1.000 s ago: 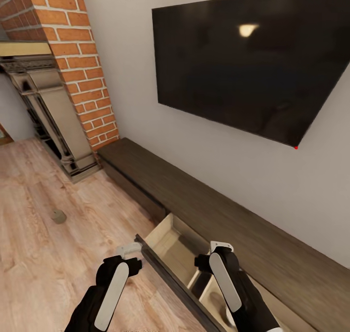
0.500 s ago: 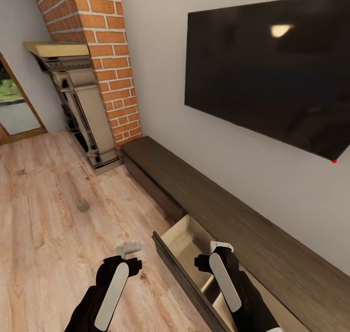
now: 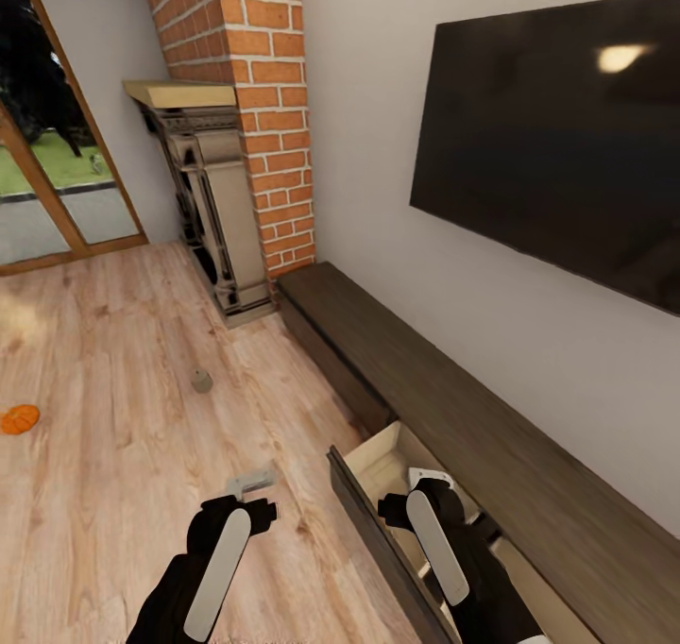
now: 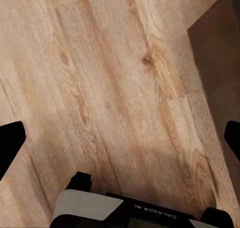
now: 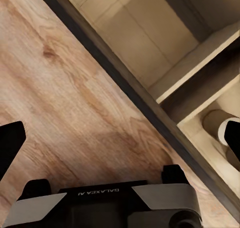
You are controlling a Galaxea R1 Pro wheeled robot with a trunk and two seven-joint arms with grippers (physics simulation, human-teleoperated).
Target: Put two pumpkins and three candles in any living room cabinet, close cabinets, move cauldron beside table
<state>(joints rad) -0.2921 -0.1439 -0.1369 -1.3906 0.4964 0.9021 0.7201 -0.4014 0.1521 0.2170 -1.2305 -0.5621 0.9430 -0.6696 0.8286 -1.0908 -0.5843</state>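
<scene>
One pumpkin point(image 3: 19, 419) lies on the floor point(image 3: 113, 361) well left of my open cabinet point(image 3: 529, 455) drawer point(image 3: 382, 521). Both end effectors, left point(image 4: 120, 138) and right point(image 5: 120, 133), are spread and empty. Turning away, I might clip the drawer front. The small grey thing point(image 3: 201, 381) is too blurred to name

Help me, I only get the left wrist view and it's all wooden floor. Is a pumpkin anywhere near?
Observer: Yes. The head view shows an orange pumpkin on the floor, far off on the robot's left.
Operator: Is the cabinet open?
Observer: One drawer of the cabinet stands pulled out, beside the right end effector.
Operator: Is anything in it?
Observer: The right wrist view shows a pale cylinder in one compartment, perhaps a candle.
</scene>
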